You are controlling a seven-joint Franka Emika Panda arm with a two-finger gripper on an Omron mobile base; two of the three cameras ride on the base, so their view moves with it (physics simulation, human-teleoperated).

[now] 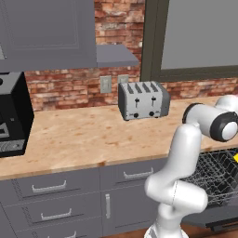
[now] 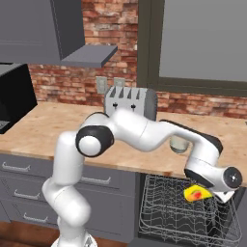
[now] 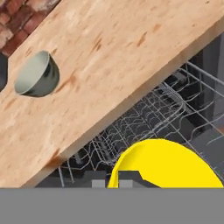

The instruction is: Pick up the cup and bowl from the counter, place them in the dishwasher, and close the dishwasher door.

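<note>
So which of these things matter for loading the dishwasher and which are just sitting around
Part of the job:
yellow bowl, in the shut gripper
grey-green cup
counter
dishwasher rack

Just lying about:
toaster
black appliance
wall outlets
grey drawers

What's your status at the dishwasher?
Gripper shut on yellow bowl, over grey wire rack. Grey-green cup on tan counter. Nothing blocking.

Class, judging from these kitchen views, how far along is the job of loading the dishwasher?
Done: nothing is loaded yet. In hand: the hand is shut on a yellow dish, held over the dishwasher's wire rack. Left: release it there, fetch the grey-green cup from the counter, then close the door.
</note>
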